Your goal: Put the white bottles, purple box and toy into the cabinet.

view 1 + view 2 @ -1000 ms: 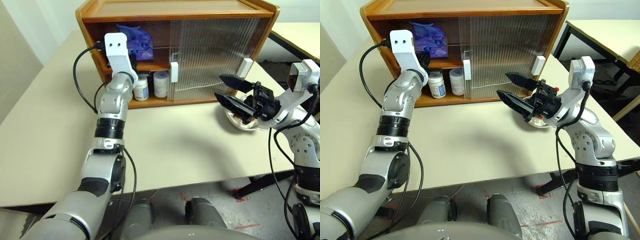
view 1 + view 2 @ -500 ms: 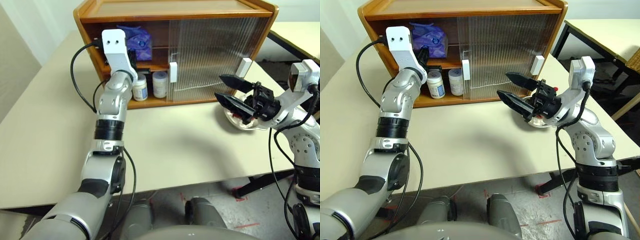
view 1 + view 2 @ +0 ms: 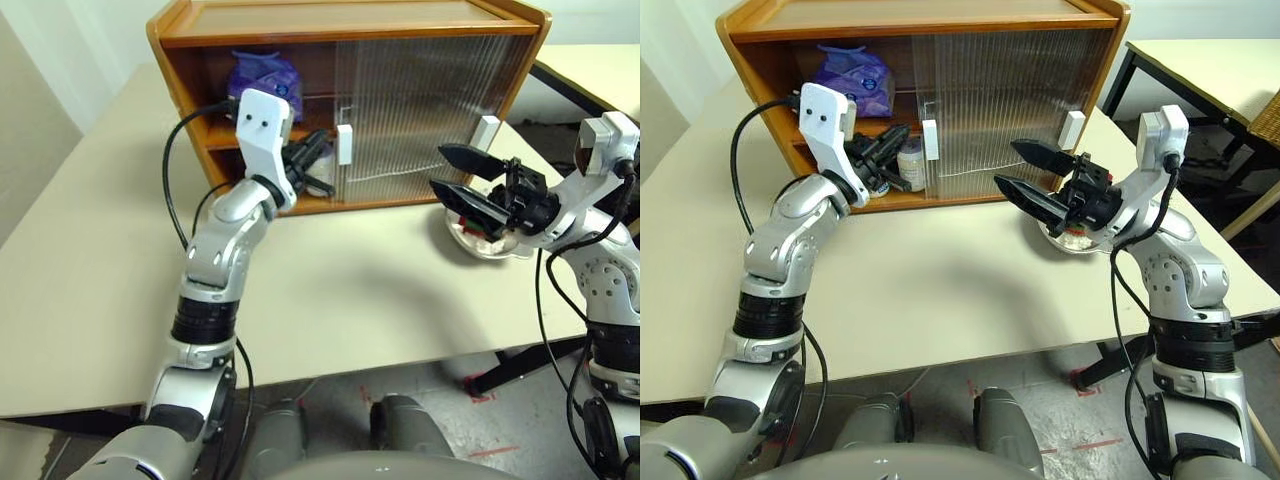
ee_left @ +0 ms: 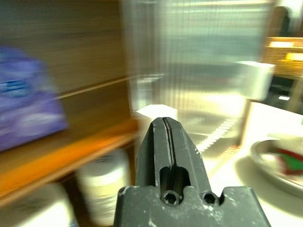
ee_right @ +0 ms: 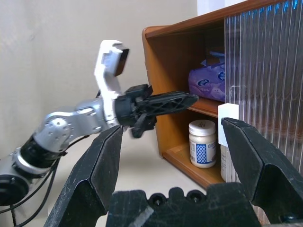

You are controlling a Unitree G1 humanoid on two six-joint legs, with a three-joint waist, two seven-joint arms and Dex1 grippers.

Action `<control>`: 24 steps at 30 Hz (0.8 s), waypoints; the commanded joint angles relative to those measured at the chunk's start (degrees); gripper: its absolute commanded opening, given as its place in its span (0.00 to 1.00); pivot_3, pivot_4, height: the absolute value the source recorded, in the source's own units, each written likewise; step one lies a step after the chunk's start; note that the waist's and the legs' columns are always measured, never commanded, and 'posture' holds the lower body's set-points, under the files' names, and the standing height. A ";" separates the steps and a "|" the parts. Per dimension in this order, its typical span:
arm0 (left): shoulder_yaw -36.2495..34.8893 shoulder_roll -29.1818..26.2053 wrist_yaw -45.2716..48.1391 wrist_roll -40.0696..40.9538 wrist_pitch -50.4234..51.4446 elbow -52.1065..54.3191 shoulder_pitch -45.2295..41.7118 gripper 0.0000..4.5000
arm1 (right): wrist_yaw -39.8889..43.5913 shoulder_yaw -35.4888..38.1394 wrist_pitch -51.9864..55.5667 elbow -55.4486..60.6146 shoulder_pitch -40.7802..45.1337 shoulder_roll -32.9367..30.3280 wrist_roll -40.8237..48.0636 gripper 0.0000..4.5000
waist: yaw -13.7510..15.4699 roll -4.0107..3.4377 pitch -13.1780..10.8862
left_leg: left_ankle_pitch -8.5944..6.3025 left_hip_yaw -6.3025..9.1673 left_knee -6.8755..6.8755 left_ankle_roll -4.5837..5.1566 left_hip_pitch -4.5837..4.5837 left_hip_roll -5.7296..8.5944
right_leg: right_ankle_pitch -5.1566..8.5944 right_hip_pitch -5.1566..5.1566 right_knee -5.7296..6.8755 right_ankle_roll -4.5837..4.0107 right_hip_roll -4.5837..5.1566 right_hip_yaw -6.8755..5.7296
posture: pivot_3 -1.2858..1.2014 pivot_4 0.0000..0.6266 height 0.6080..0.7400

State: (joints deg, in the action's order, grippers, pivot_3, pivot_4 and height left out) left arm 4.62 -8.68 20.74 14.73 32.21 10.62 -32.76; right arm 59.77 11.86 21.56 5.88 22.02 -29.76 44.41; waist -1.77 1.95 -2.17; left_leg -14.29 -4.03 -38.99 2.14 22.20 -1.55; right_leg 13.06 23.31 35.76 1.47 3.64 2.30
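The cabinet [image 3: 350,18] stands at the table's far edge with its left half open. The purple box [image 3: 265,72] lies on its shelf. Below the shelf stand two white bottles [image 5: 202,143] [image 4: 102,189], side by side. My left gripper [image 3: 320,145] is shut and empty. It hovers just in front of the open half, pointing toward the door's white handle [image 3: 345,143]. My right gripper [image 3: 455,175] hangs open and empty over a metal dish [image 3: 478,250]. The toy [image 4: 289,160] lies in that dish, showing red and green, mostly hidden behind the right gripper's fingers.
Ribbed translucent doors [image 3: 430,100] cover the cabinet's right half, with a second white handle [image 3: 486,132] at the right edge. Bare beige tabletop [image 3: 350,290] stretches in front of the cabinet. Another table [image 3: 1210,60] stands to the right.
My left gripper has drawn back out of the cabinet's open half and swung right, toward the door handle. The right arm has stayed still.
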 commanded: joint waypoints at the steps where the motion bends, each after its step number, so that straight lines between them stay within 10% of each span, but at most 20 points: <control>1: 3.21 1.95 1.02 -0.15 -0.77 -1.43 0.27 0.00 | 0.35 0.09 0.55 0.09 0.47 -0.71 0.05 1.00 | -0.04 0.00 0.00 | 0.01 0.00 0.00 0.01 0.01 0.02 | 0.00 0.00 -0.02 0.02 0.00 0.01 | 0.52 0.00 1.00; 24: 5.90 18.87 -13.75 -12.50 -28.63 -33.85 -9.04 0.00 | -4.21 3.75 4.95 8.70 -5.52 -4.19 3.21 1.00 | -0.89 -0.03 0.01 | 0.01 0.00 0.00 0.03 0.01 0.10 | 0.07 0.03 -0.13 0.13 -0.12 0.17 | 0.46 0.00 1.00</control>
State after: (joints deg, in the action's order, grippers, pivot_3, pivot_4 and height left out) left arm 10.83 7.72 8.75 3.42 5.04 -21.59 -40.45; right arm 56.03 14.61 25.77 13.45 16.99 -33.34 46.58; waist -2.66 1.92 -2.15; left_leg -14.28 -4.03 -38.99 2.17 22.21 -1.46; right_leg 13.12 23.34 35.63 1.61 3.52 2.47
